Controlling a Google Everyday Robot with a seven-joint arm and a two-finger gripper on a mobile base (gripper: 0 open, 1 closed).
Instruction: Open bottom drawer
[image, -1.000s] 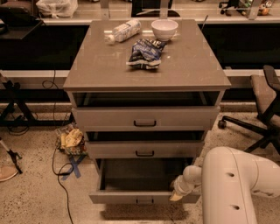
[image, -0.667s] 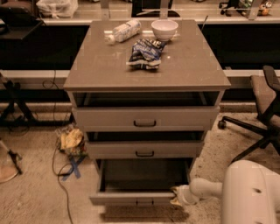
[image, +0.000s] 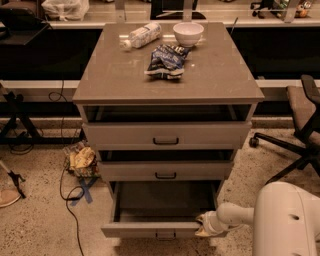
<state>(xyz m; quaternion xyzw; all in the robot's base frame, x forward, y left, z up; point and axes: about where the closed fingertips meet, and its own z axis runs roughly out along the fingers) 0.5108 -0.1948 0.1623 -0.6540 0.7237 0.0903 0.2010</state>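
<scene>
Bottle (image: 141, 36), bowl (image: 188, 33) and snack bag (image: 165, 60) sit on cabinet top (image: 220, 80).

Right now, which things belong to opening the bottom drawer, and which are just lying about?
Job: bottom drawer, pulled out; hand, at its front's right end.
Lying about: bottle, bowl, snack bag on the cabinet top; office chair.

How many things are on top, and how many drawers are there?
Clear plastic bottle: 1
White round bowl: 1
Dark crumpled snack bag: 1
Grey-beige drawers: 3
Total: 6
The white gripper sits at the open bottom drawer's right front corner.
</scene>
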